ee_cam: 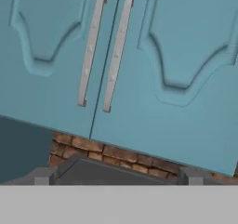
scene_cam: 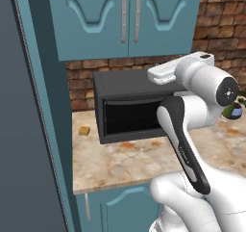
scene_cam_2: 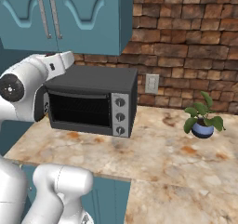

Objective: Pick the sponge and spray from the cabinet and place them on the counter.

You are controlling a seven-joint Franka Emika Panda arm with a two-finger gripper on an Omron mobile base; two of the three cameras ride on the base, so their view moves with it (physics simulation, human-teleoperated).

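The teal upper cabinet (scene_cam: 127,19) hangs above the counter with both arched doors shut, and its two silver bar handles (ee_cam: 104,56) meet at the middle seam. The sponge is in view and the spray is hidden. My gripper (ee_cam: 117,177) is open with nothing in it, its two fingertips (ee_cam: 42,176) far apart. It looks up at the cabinet doors (ee_cam: 162,79) from just over the oven's top, below the doors and apart from the handles. The white hand (scene_cam: 166,73) hovers above the oven (scene_cam_2: 90,102). The beige marbled counter (scene_cam: 125,163) spreads out below.
A dark countertop oven (scene_cam: 127,108) stands under the cabinet against the brick wall. A small orange-tan block (scene_cam: 84,130) lies left of it. A potted plant (scene_cam_2: 202,118) sits at the right, an outlet (scene_cam_2: 151,83) on the wall. A tall dark panel (scene_cam: 24,130) bounds the left.
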